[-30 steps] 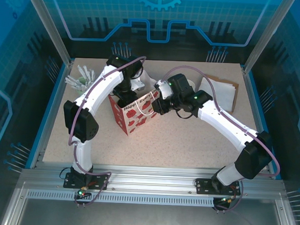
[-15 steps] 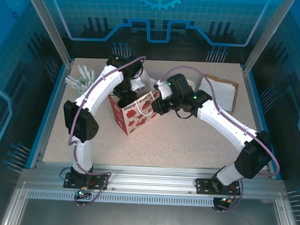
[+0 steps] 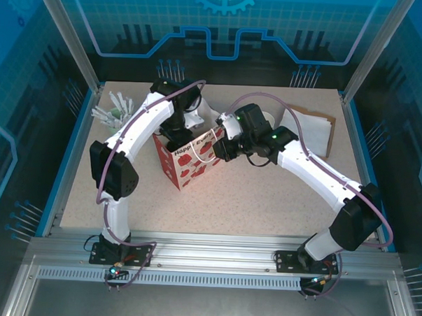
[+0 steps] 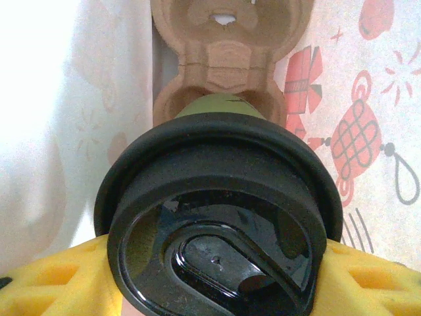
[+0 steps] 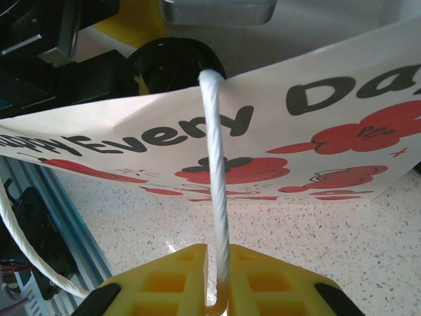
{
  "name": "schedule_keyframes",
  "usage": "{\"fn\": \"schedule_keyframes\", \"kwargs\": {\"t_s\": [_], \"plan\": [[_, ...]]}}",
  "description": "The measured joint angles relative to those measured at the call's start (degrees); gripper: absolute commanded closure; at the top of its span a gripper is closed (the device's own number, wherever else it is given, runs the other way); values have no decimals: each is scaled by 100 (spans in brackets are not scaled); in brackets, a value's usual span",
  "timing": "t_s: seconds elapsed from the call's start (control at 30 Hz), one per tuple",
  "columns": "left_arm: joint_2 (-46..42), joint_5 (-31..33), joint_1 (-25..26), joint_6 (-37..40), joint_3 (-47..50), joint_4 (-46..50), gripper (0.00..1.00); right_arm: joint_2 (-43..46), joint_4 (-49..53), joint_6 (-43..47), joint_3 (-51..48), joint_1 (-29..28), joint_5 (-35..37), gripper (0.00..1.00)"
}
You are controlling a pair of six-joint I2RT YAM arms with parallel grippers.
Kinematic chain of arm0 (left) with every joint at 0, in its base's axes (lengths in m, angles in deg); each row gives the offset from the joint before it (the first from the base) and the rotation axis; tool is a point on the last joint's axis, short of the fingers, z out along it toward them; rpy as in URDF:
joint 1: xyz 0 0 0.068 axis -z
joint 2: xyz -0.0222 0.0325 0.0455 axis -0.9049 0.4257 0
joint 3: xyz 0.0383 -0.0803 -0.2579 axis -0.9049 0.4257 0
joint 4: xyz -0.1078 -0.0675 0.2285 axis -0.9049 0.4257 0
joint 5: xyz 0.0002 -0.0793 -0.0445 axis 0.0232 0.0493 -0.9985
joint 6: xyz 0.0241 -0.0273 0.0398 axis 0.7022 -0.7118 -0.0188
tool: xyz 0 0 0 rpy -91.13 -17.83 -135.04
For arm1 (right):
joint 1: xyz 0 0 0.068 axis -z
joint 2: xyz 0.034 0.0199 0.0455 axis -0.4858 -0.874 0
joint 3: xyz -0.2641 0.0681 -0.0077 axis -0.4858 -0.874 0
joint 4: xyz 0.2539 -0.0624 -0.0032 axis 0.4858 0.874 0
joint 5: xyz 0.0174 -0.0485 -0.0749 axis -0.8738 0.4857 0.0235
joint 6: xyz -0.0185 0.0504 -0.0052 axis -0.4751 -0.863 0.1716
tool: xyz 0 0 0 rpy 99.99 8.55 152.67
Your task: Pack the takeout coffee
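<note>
Left wrist | takeout coffee (image 4: 217,217) lid hides cup; left claw (image 4: 210,280) cropped

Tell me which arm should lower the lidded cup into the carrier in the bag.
Left. The left pincer grips the takeout coffee over the cardboard carrier inside the bag; the right pincer is shut on the bag's white handle.
</note>
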Motion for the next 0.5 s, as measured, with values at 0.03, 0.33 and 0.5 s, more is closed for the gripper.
{"fn": "schedule_keyframes", "kwargs": {"t_s": [0.03, 0.33, 0.5], "plan": [[0, -20, 0, 4, 0, -2, 55, -9, -9, 0, 11, 0, 0, 85], [-11, -105, -4, 22, 20, 9, 54, -33, 2, 0, 20, -7, 0, 85], [-11, -107, -4, 24, 20, 42, 54, -42, 35, 0, 50, -7, 0, 85]]}}
